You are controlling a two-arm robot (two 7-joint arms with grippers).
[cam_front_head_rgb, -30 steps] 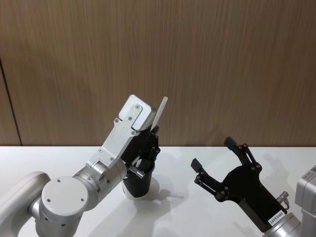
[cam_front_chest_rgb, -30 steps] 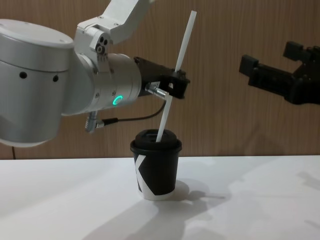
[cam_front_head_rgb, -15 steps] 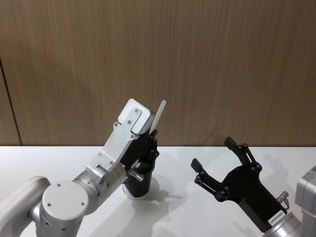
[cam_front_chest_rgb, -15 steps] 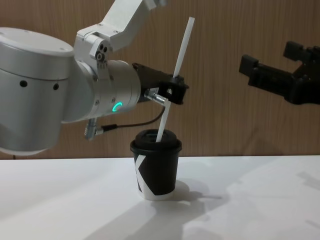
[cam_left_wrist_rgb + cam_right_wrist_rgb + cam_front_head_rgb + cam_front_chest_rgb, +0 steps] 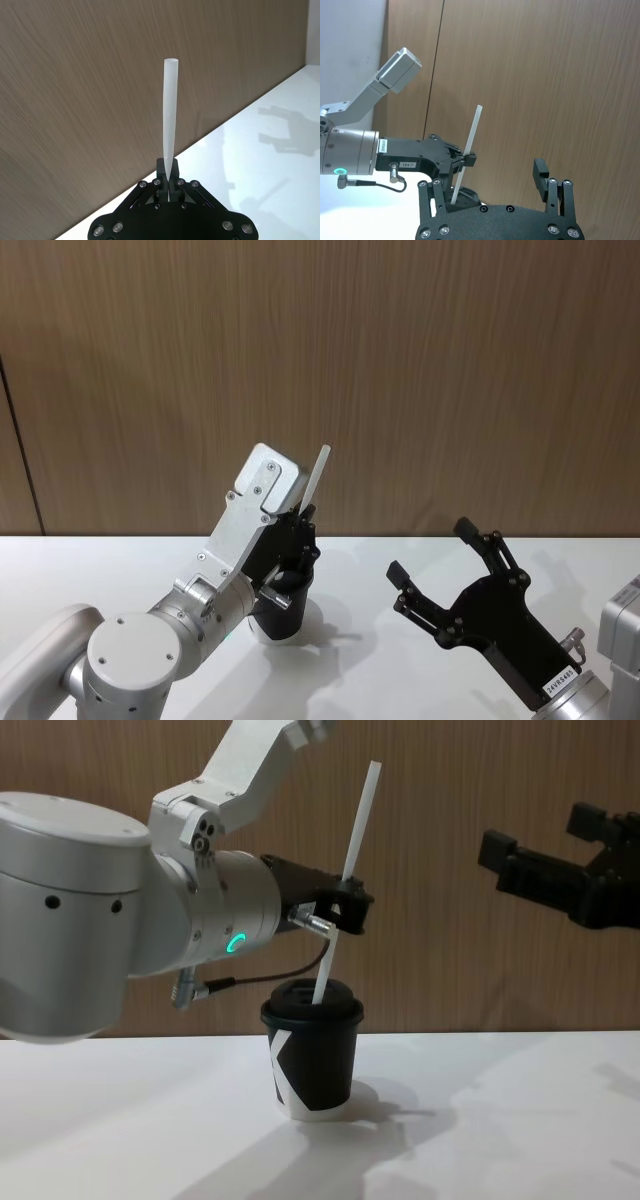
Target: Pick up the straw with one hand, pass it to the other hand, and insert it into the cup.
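Observation:
The white straw leans slightly, its lower end in the hole of the lid of the black cup on the white table. My left gripper, on the silver arm with the green ring, is shut on the straw's middle just above the lid. In the left wrist view the straw rises from between the closed fingers. My right gripper hangs open and holds nothing, up at the right and well clear of the cup. In the head view the straw pokes up past the left gripper, the cup below it, and the right gripper to the right.
A wood-panelled wall stands close behind the white table. The left arm's silver body fills the space left of the cup.
The left gripper has shifted a little left and down with the straw. The straw's top has dropped slightly and now leans less. The right gripper has not moved.

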